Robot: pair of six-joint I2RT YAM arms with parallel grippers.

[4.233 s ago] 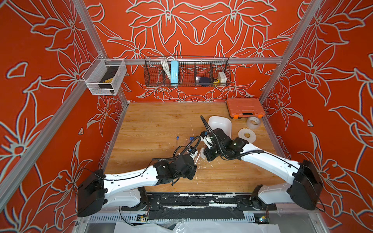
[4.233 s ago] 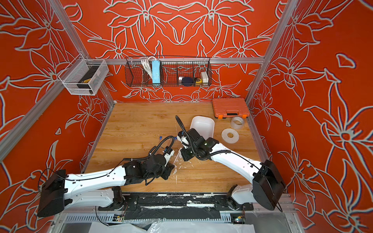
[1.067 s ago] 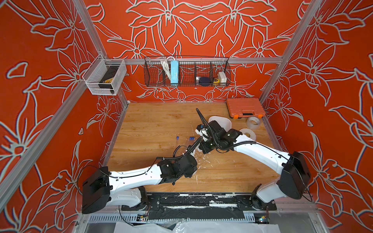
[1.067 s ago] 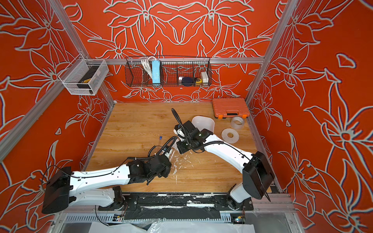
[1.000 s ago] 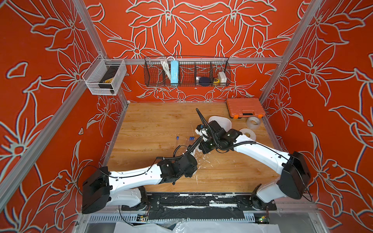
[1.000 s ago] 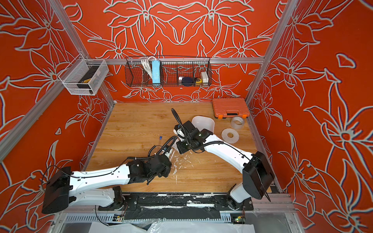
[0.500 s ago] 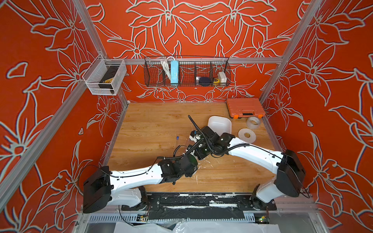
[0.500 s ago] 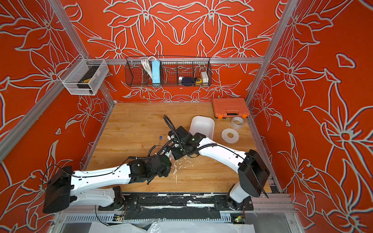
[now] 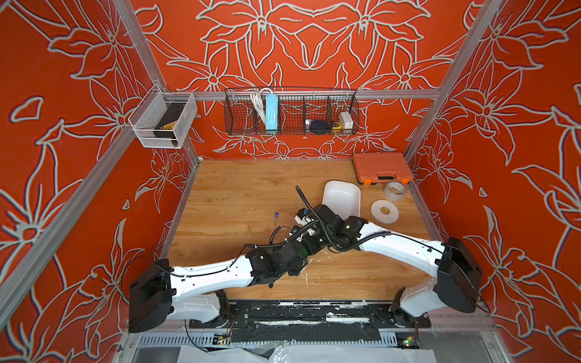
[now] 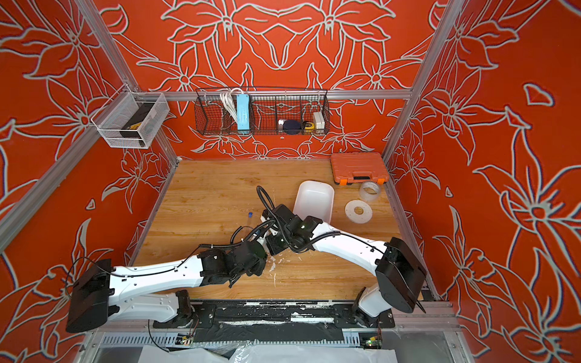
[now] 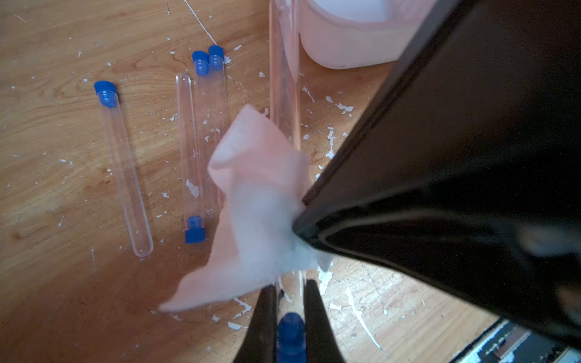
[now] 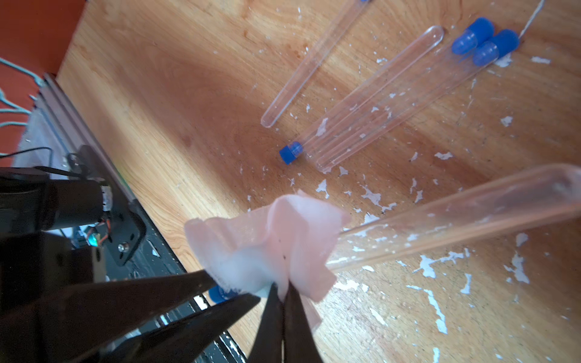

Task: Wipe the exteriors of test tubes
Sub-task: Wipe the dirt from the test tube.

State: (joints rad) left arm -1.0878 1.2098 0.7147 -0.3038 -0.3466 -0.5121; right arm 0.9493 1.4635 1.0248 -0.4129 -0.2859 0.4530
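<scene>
My left gripper is shut on a clear test tube just above its blue cap. The tube sticks out over the table. My right gripper is shut on a crumpled white tissue, which lies against the held tube close to the left fingers. Several other test tubes lie on the wood: one alone, one with its cap turned the other way, and two side by side. In both top views the arms hide the grip, and one loose tube's cap shows.
A white bin stands just behind the right arm. An orange case, a tape roll and a white disc sit at the back right. White tissue scraps litter the wooden table.
The right arm has swung left and nearer, bringing the tissue onto the tube held by the left gripper. The left arm has hardly moved.
</scene>
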